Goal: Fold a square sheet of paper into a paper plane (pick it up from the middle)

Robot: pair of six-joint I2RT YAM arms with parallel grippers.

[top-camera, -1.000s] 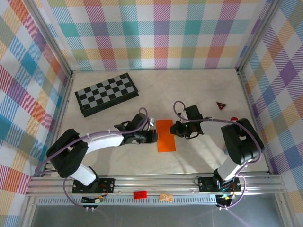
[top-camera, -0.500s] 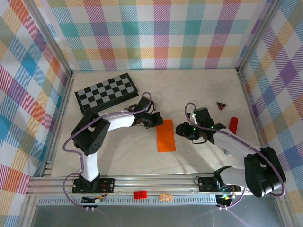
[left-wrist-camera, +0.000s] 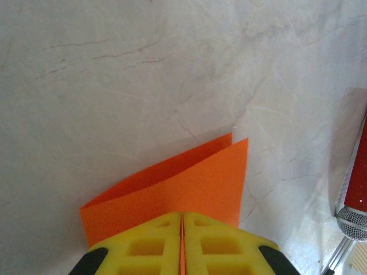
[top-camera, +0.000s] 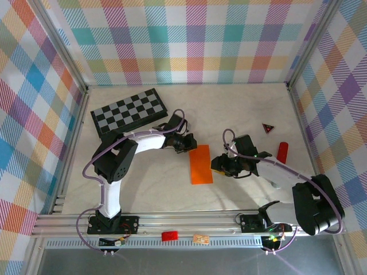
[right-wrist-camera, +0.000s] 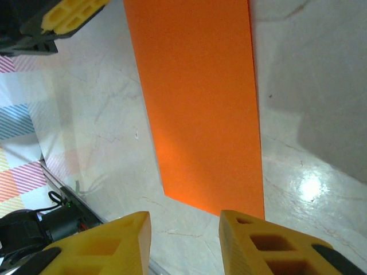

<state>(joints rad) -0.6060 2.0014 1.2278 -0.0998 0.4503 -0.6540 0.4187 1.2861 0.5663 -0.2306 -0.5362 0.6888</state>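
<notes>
The square sheet of paper (top-camera: pixel 201 164) lies on the table as a narrow bright orange rectangle, folded double. In the left wrist view the sheet (left-wrist-camera: pixel 172 192) shows two layers slightly parted at the far edge. My left gripper (top-camera: pixel 191 144) sits at the sheet's far left corner, and its yellow fingers (left-wrist-camera: pixel 152 240) are shut together over the far end of the paper. Just right of the sheet my right gripper (top-camera: pixel 217 165) is open. Its fingertips (right-wrist-camera: pixel 132 229) stand apart just short of the sheet's (right-wrist-camera: pixel 200 103) edge, with nothing between them.
A black-and-grey checkerboard (top-camera: pixel 129 113) lies at the back left. A small dark red triangle (top-camera: pixel 268 128) and a red cylinder (top-camera: pixel 282 152) lie to the right. Patterned walls enclose the table on three sides.
My left gripper has moved from the sheet's left side up to its far left corner. The right gripper has opened and slid slightly nearer along the sheet's right edge. The sheet stayed put.
</notes>
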